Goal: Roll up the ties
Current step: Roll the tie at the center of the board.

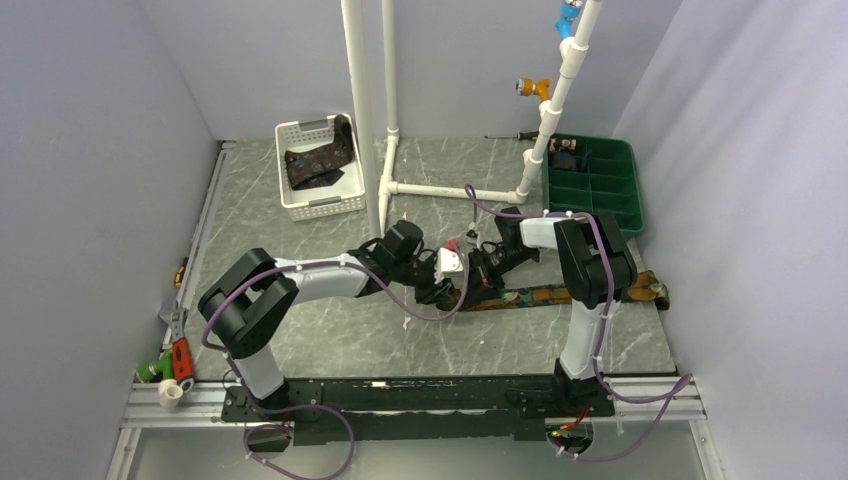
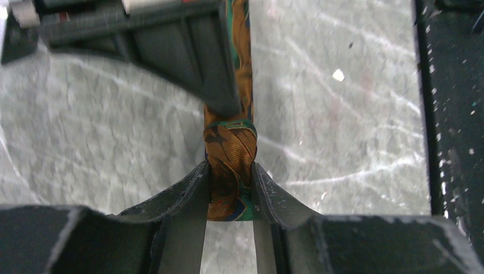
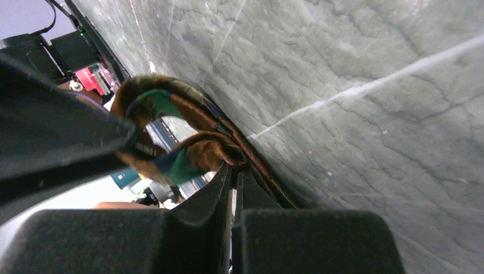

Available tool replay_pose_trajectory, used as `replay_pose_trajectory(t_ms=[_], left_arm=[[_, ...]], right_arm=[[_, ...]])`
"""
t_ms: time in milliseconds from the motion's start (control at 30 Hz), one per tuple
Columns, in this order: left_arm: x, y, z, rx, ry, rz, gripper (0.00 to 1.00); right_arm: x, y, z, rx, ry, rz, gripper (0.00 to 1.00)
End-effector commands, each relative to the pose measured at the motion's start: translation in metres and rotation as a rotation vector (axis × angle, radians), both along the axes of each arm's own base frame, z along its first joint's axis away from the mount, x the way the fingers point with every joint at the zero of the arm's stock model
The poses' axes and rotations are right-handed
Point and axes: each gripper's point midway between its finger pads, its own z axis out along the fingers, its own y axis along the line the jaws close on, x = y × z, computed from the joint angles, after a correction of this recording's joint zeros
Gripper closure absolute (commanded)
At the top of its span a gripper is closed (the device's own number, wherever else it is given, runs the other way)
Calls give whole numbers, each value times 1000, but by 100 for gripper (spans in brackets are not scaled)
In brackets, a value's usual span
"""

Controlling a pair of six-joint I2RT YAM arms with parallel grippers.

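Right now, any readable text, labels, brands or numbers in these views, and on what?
No text can be read in any view.
white tag: too small to tell if it carries print.
orange and teal tie: printed pattern only, no lettering.
green compartment tray: no visible markings.
white basket: no visible markings.

No readable text, label, brand, number or sign in any of the three views. On the tie, only mottled orange and teal print, without letters or figures. On the white piece at the left arm's wrist, just a red mark, too small to make out as writing.
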Motion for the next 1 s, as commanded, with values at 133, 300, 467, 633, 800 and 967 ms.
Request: replay_pose_trajectory(t_ms=[133, 300, 467, 633, 800, 967], left_arm=[[6, -36, -1, -33, 28, 16, 64], [13, -32, -28, 45, 39, 56, 63], [15, -23, -48, 124, 45, 74, 61], [9, -10, -61, 194, 58, 58, 65], [1, -4, -67, 215, 67, 33, 66], [1, -5, -68, 216, 65, 22, 65]], right_arm=[[1, -15, -39, -146, -75, 58, 100], [-1, -8, -30, -88, -75, 49, 100], [-3, -2, -17, -26, -72, 54, 100], [4, -13, 5, -13, -90, 36, 86], [11, -23, 38, 38, -151, 17, 62], [11, -12, 49, 101, -166, -1, 52]])
